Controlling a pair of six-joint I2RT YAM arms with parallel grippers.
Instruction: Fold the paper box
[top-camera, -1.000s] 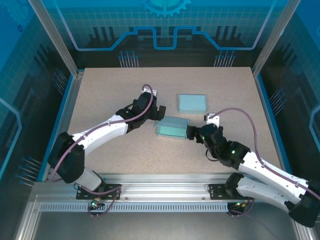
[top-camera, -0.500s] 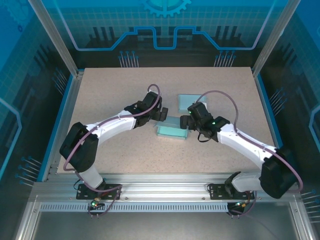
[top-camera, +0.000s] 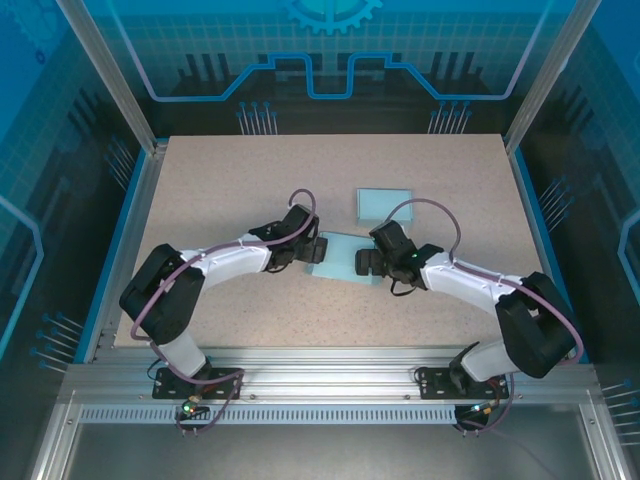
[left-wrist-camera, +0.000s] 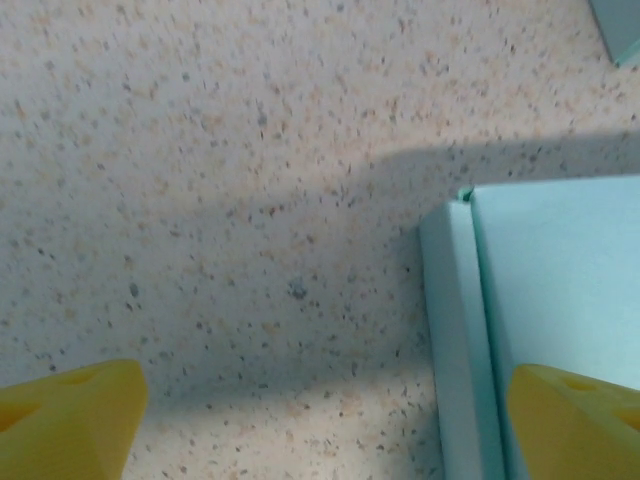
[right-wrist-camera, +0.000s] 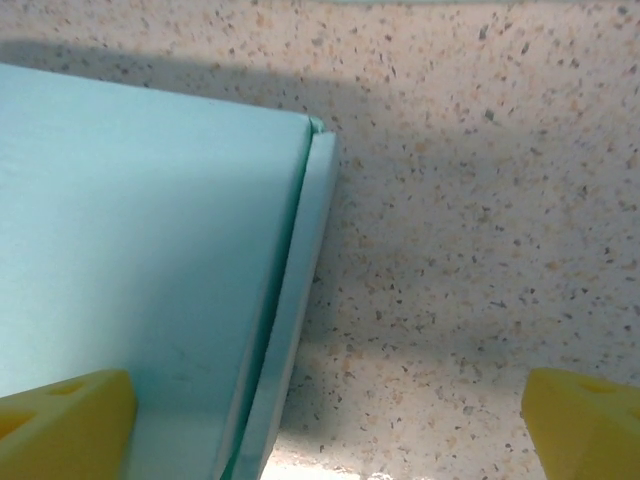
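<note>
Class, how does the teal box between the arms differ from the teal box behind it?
The near box has left fingers and right fingers at its ends; the far box lies alone. The near box sits skewed; the far box sits squarer to the table. Both are teal.

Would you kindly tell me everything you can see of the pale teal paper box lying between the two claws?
The paper box is pale teal, smooth card, lying broad face up on the speckled table. A narrow folded strip runs along each edge facing a claw. The open left claw and open right claw straddle those two edges from either side; whether their yellow fingertips touch it I cannot tell.
</note>
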